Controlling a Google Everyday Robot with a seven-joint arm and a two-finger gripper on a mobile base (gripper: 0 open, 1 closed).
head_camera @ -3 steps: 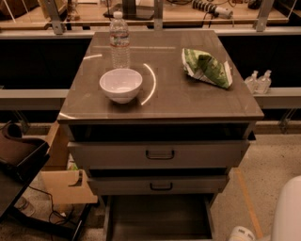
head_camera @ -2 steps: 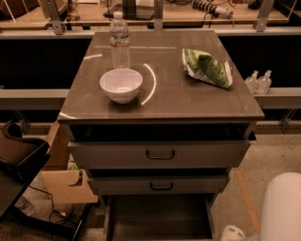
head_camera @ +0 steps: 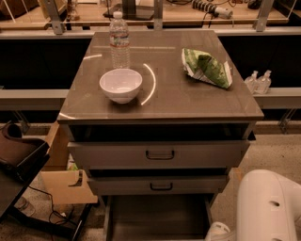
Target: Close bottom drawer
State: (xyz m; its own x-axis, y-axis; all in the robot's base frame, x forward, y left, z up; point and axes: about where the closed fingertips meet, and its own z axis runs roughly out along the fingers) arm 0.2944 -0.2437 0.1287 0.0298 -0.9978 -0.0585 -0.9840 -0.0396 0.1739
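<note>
1. The bottom drawer (head_camera: pixel 157 217) stands pulled well out below the worktop's (head_camera: pixel 188 101) front edge, with its bare grey tray showing; its front panel lies below the picture, so none of the closing looks done
2. The gripper (head_camera: pixel 220 232) sits low beside the tray's right side, beneath the worktop's front right corner and next to the bulky white arm (head_camera: pixel 268 207); only its pale top shows, so whether it is wide or narrow I cannot tell
3. Left to do, as I judge it: reach the drawer front and push it fully home
4. On the worktop, a water bottle (head_camera: pixel 119 40) stands about midway between the back and front edges, left of the middle; a white bowl (head_camera: pixel 121 85) sits just in front of it; a green snack bag (head_camera: pixel 207 68) lies toward the back right corner
5. Around it, a cardboard box (head_camera: pixel 66 181) sits below the left edge, two small bottles (head_camera: pixel 258 82) stand beyond the right edge, and a cluttered bench (head_camera: pixel 188 14) runs behind the back edge
</note>
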